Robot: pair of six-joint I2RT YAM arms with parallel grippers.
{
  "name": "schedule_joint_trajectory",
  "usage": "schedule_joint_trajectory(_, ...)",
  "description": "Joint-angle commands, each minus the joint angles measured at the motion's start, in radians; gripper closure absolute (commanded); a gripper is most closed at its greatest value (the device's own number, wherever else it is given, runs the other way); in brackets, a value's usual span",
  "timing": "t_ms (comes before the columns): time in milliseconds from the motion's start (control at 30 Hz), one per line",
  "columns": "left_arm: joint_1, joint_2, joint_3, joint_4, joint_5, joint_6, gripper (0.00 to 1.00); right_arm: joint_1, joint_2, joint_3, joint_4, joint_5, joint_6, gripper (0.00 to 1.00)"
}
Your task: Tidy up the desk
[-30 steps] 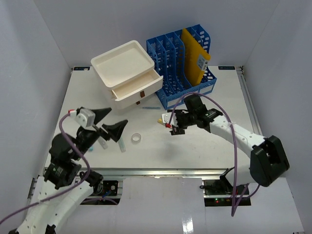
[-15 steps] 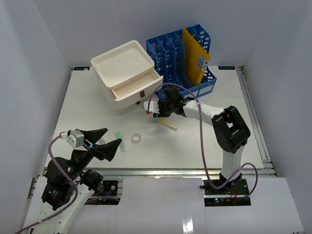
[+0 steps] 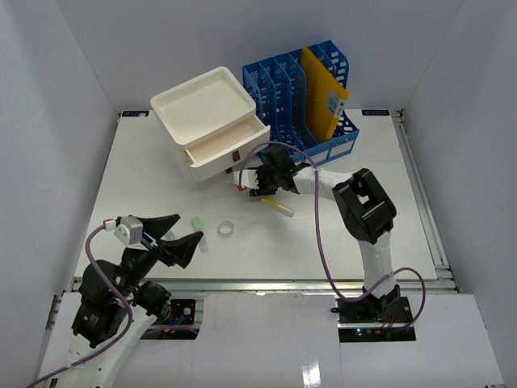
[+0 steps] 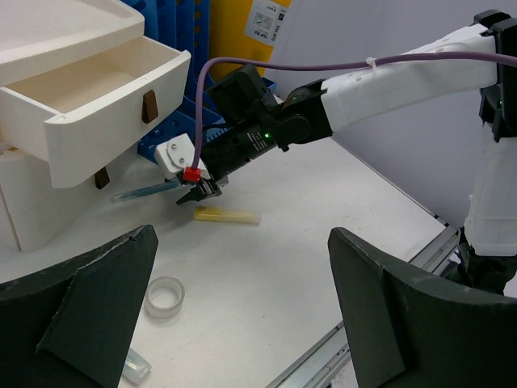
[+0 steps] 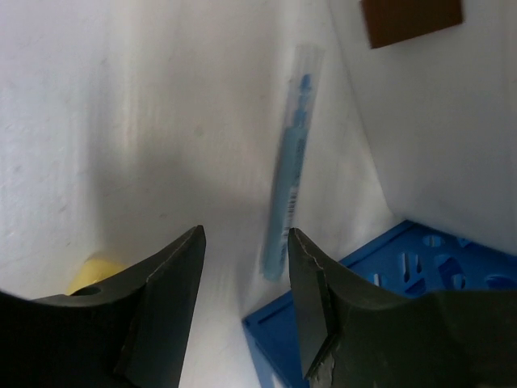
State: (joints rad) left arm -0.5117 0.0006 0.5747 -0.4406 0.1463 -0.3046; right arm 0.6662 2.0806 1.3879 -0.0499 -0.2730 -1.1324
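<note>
The white desk (image 3: 339, 234) carries several loose items. A blue pen (image 5: 291, 162) lies on it against the foot of the white drawer box (image 3: 202, 109), just beyond my right gripper's fingertips. My right gripper (image 3: 242, 184) is low over the desk by the box's front, jaws open with nothing between them (image 5: 245, 234). A yellow stick (image 4: 226, 215) lies just in front of it. A clear tape ring (image 3: 227, 230) and a small clear tube (image 3: 199, 234) lie near the front. My left gripper (image 3: 188, 226) hovers wide open and empty above that tube (image 4: 242, 234).
The drawer box's upper drawer (image 4: 97, 113) stands pulled out. A blue file rack (image 3: 307, 105) holding a yellow envelope (image 3: 323, 93) stands at the back, right of the box. A metal rail (image 3: 266, 283) runs along the desk's front edge.
My right arm has swung left from the desk's middle to the drawer box front and its jaws have narrowed. My left arm has drawn back toward the near edge, still wide open.
</note>
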Motion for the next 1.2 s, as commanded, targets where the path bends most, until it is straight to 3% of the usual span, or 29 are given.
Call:
schedule_joint_trajectory(0,0.001,-0.038,-0.003,0.003,-0.001,0.002,0.02,-0.026,0.035,0.064,0.015,-0.017,0.013,0.48)
schedule_joint_trajectory(100,0.002,-0.037,-0.004,0.002,-0.003,0.002,0.02,-0.046,0.063,0.102,-0.016,-0.044,0.026,0.48)
schedule_joint_trajectory(267,0.002,-0.035,-0.006,0.003,-0.002,0.002,0.02,-0.071,0.13,0.225,-0.215,-0.134,0.011,0.52)
schedule_joint_trajectory(800,0.001,-0.039,-0.005,0.003,0.002,0.003,0.02,-0.077,0.165,0.255,-0.416,-0.148,-0.02,0.59)
schedule_joint_trajectory(1167,0.001,-0.045,-0.006,0.005,0.004,0.004,0.02,-0.076,0.128,0.203,-0.463,-0.126,-0.024,0.61)
